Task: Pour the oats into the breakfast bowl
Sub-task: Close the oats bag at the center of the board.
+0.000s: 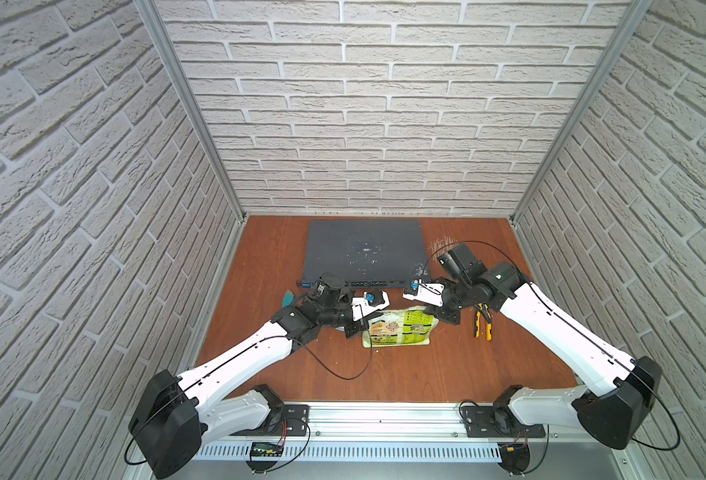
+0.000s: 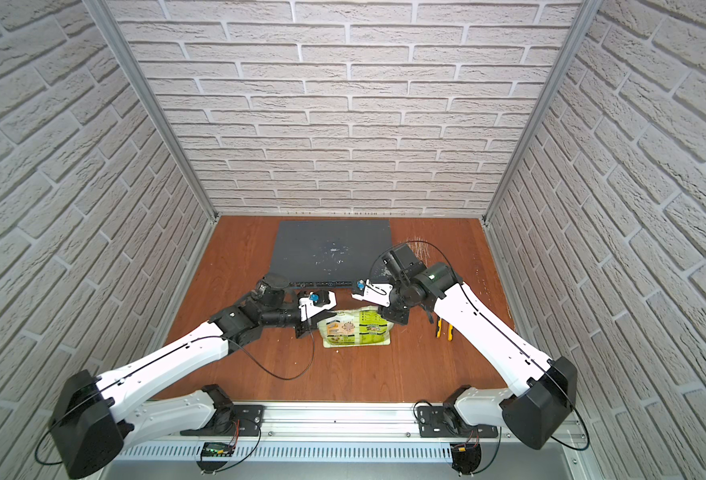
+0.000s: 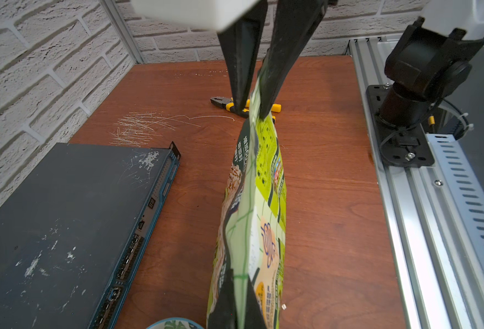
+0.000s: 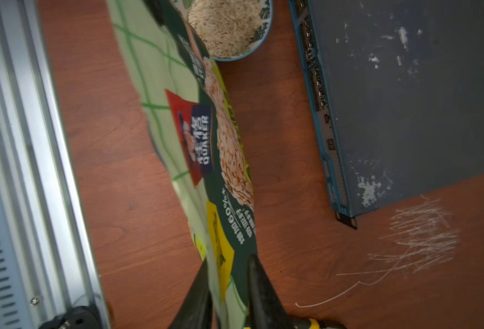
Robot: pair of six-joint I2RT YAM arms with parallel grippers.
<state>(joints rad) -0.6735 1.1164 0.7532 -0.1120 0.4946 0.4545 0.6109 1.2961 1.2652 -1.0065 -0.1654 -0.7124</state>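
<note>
A flat dark network switch (image 1: 364, 249) lies at the back of the wooden table (image 1: 384, 374), and everything else sits off its port-lined front edge. The oats pouch (image 1: 401, 330) stands on edge, strung parallel to that front edge and clear of it; whether its lower edge touches the wood cannot be told. The left gripper (image 3: 236, 310) is clamped tight on the pouch end nearer the switch's left front corner. The right gripper (image 4: 229, 259) straddles the opposite end with its jaws partly apart, and a gap shows beside the film. The breakfast bowl (image 4: 259, 47), heaped with oats (image 4: 226, 25), sits just in front of the switch, beside the left-held end; in both top views the left arm hides it. Yellow-handled pliers (image 1: 483, 323) lie off the switch's right front corner, just past the right gripper. White scratches (image 4: 420, 236) mark the wood by that corner. Bare table runs from the pouch to the aluminium rail (image 4: 35, 171) opposite the switch.
</note>
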